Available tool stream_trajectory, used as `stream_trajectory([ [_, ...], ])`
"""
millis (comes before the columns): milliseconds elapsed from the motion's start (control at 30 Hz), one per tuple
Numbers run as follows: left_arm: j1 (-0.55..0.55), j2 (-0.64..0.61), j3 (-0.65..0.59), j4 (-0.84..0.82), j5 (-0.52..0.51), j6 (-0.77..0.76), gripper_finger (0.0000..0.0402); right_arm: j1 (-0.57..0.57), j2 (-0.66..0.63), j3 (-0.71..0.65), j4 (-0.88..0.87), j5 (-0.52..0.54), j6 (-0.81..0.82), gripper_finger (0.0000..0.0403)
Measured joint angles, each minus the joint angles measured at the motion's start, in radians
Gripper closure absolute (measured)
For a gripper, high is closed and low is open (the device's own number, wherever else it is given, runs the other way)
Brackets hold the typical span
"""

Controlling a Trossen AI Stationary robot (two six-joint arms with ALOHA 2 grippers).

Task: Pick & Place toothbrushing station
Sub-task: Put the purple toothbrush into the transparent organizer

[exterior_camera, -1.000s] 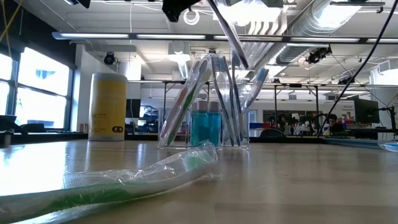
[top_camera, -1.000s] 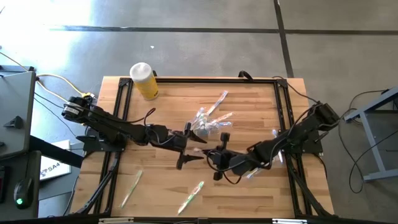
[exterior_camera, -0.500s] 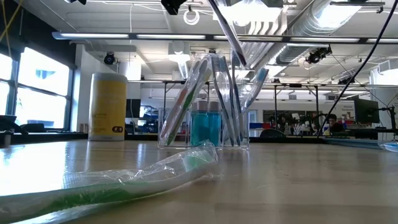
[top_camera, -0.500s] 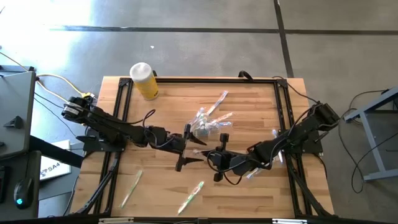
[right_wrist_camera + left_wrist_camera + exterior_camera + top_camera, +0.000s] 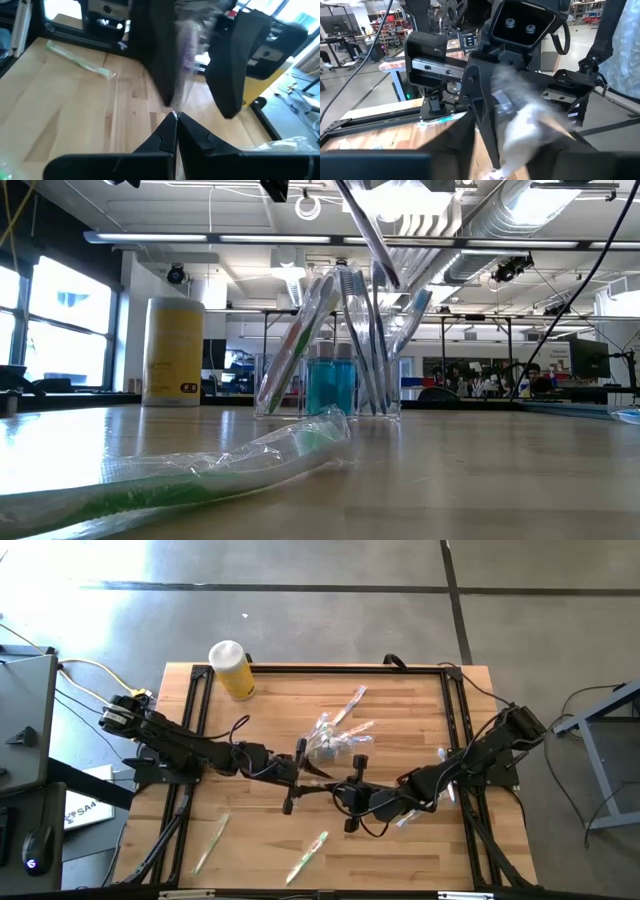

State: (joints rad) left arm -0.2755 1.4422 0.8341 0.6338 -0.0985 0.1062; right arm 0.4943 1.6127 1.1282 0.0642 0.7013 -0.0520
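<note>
Wooden bench (image 5: 400,700) on a black frame stands on a grey floor, an open workshop showing behind it in the low view. Near the middle of the bench stands the clear container (image 5: 345,350), already carrying several toothbrushes (image 5: 300,345) and small bottles of teal liquid (image 5: 330,385). Two wrapped toothbrushes (image 5: 308,857) lie loose toward the near edge, and a yellow bottle (image 5: 233,671) sits at the far left corner.

Both arms meet just on the near side of the container. The right gripper (image 5: 352,792) has its fingers pinched together on the tip of a wrapped toothbrush (image 5: 186,55), which stands up from them. The left gripper (image 5: 512,145) faces it, jaws parted with that same wrapper between them; whether they are pressing on it I cannot tell.

This looks like a handover or re-grip, ahead of dropping the brush into the container. Next, one gripper needs a firm hold on the handle before the other lets go, and the brush must be upright over the container's mouth.
</note>
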Motion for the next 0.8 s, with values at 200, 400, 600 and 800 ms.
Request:
stream_trajectory([
  [200,0.0,0.0,0.0,-0.008,0.019,0.022,0.0367,-0.006,0.0,0.0,-0.017,-0.038,0.027,0.0401],
  [400,0.0,0.0,0.0,-0.016,0.018,0.021,0.0367,-0.006,-0.001,0.0,-0.059,-0.025,0.014,0.0396],
  [600,0.0,0.0,0.0,-0.028,0.019,0.021,0.0367,0.004,-0.001,0.0,-0.104,0.023,0.005,0.0336],
  [800,0.0,0.0,0.0,-0.035,0.019,0.022,0.0367,0.012,-0.002,0.0,-0.125,0.04,0.031,0.0233],
])
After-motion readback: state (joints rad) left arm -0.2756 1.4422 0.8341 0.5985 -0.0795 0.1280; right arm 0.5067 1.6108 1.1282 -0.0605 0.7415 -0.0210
